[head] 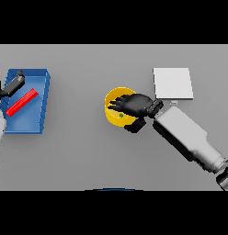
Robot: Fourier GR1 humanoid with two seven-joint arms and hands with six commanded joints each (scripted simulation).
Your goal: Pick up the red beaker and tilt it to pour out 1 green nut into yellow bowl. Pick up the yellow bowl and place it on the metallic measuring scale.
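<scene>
Near the middle of the table, looking at the yellow bowl (pixel 114 104): standing upright, well apart from everything else, and carrying one small green nut (pixel 121 115) on its floor, so judging the pouring step as already done. Likely handling as a light, stiff, smooth-walled cup, probably a little slippery, with the loose nut liable to be rolling about or hopping out under any tilt. Judging the rim and upper wall on the right side as the sensible place for taking hold, pinching wall between fingers and thumb and keeping the mouth level. Seeing the right hand (pixel 135 106) about to do that: fingers reaching leftward over the opening, thumb tucking against the outside of the near-right wall, the hand still open around the wall, not yet closed on it. Moving outward to the far right, just beyond that hand: finding the pale square metallic measuring scale (pixel 173 82) lying flat and bare. Moving out to the far left: noting the red beaker (pixel 23 101) lying on its side in a blue tray (pixel 38 114), with the left hand (pixel 14 84) hanging over the tray's far-left corner, its fingers being too unclear for calling spread or curled.
</scene>
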